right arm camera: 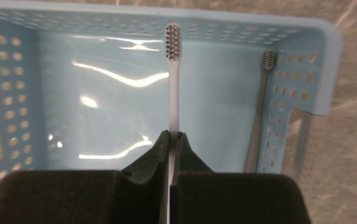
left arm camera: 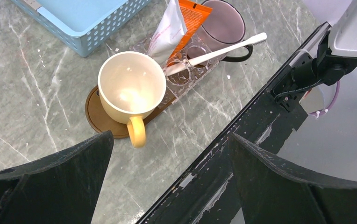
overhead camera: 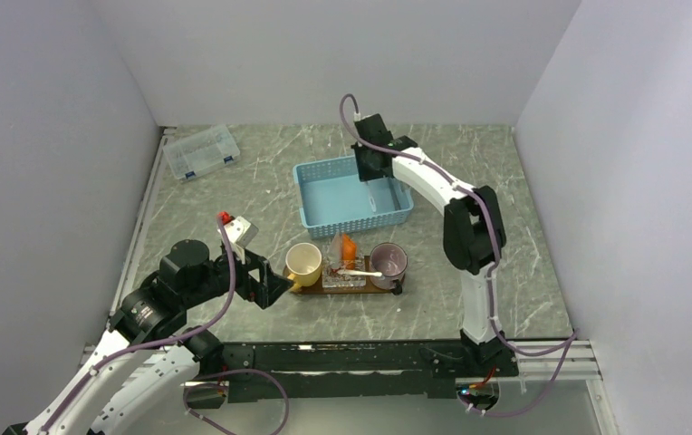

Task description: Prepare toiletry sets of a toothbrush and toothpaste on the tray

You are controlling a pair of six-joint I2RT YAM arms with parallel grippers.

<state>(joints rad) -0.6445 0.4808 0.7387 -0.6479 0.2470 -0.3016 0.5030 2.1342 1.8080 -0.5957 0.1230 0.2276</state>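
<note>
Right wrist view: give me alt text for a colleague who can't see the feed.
The right fingers are shut on the handle of a white toothbrush, its bristled head pointing up the frame, with the floor of the light-blue basket behind it. A second, grey toothbrush lies along the basket's right wall.
</note>
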